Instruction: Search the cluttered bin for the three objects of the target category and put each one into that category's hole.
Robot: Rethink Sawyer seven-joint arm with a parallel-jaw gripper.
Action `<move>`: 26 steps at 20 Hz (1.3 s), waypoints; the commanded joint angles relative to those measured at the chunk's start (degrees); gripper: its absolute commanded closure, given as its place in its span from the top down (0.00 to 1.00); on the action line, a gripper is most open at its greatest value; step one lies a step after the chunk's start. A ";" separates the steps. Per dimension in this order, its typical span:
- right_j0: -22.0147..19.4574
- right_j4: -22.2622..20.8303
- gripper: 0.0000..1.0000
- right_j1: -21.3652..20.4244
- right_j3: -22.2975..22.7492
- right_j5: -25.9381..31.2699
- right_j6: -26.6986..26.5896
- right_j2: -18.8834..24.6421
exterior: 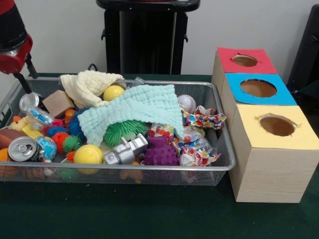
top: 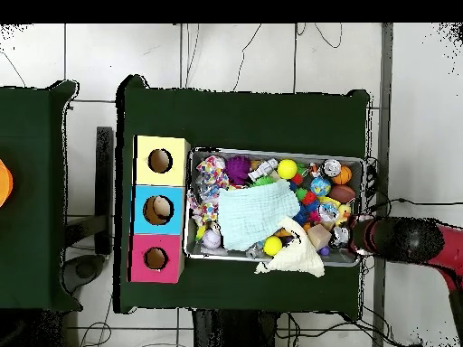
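Observation:
The wire mesh bin [exterior: 149, 168] sits on the green table, full of clutter; it also shows in the overhead view [top: 271, 152]. A tan-orange soft shape [exterior: 132, 174] shows through the bin's front mesh; a yellow rubber duck is plainly seen at the bin's left end. The red-topped box's hole [exterior: 244, 60] is the farthest from the camera of the three boxes to the right of the bin, and it also shows in the overhead view [top: 155, 258]. My gripper [exterior: 25, 87] hangs at the bin's far left corner, by its end wall [top: 355, 237]. Its state is open.
A teal cloth [exterior: 134, 107] and a cream cloth [exterior: 87, 84] cover much of the bin. A silver toy robot [exterior: 124, 151], a purple spiky ball [exterior: 160, 152], yellow balls, a baseball [exterior: 187, 103] and a can [exterior: 22, 148] lie around them. The blue hole [exterior: 258, 88] and the yellow hole [exterior: 277, 125] are nearer.

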 commanded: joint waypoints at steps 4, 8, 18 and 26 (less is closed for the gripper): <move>1.25 -5.34 1.00 9.31 -7.80 -1.18 -11.77 1.04; 0.86 -5.39 1.00 10.59 -9.97 0.01 -13.10 1.26; 0.76 -3.94 1.00 6.95 -11.87 5.78 -15.10 1.99; 0.37 -3.76 1.00 6.69 -13.08 7.44 -16.08 2.45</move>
